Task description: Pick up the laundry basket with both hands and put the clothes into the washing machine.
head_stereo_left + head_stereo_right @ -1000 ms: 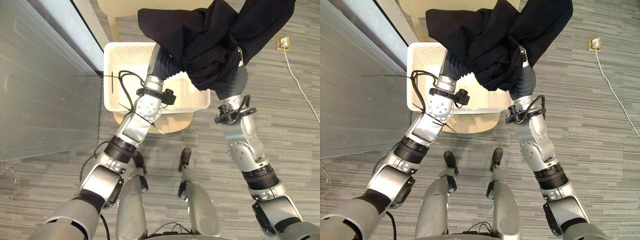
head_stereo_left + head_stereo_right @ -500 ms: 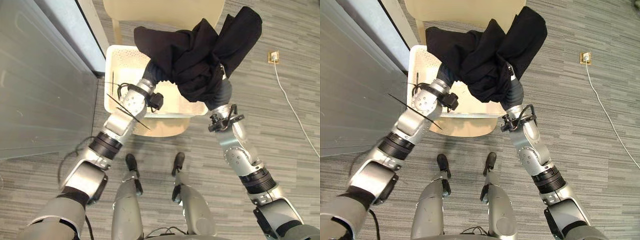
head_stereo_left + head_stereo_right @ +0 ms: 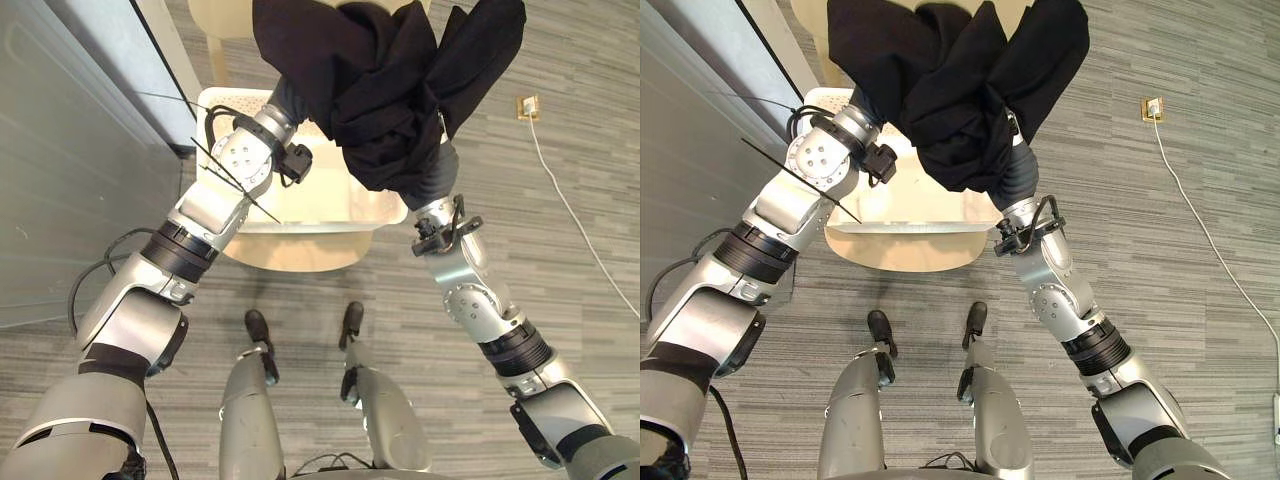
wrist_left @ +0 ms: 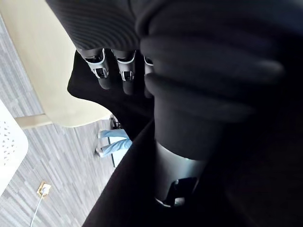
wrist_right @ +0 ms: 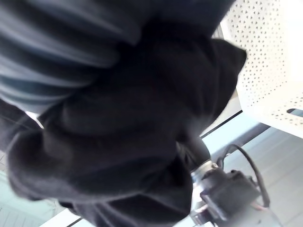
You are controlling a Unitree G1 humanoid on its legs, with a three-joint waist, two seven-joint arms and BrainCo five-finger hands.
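Currently black garment [image 3: 385, 90] is bunched in the air above the white laundry basket [image 3: 320, 200], not touching it. The basket sits on a beige chair [image 3: 300, 255] with a grey panel [image 3: 70, 150] close on its left; floor socket [image 3: 526, 104] well apart to the right. Garment drapes over left hand [image 4: 113, 71] and right hand [image 3: 1015, 180] — cannot tell whether either is closed on the cloth. Person's legs [image 4: 113, 142] far off.

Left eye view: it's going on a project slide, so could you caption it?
Black clothes draped over both raised arms, above a white laundry basket on a beige seat.
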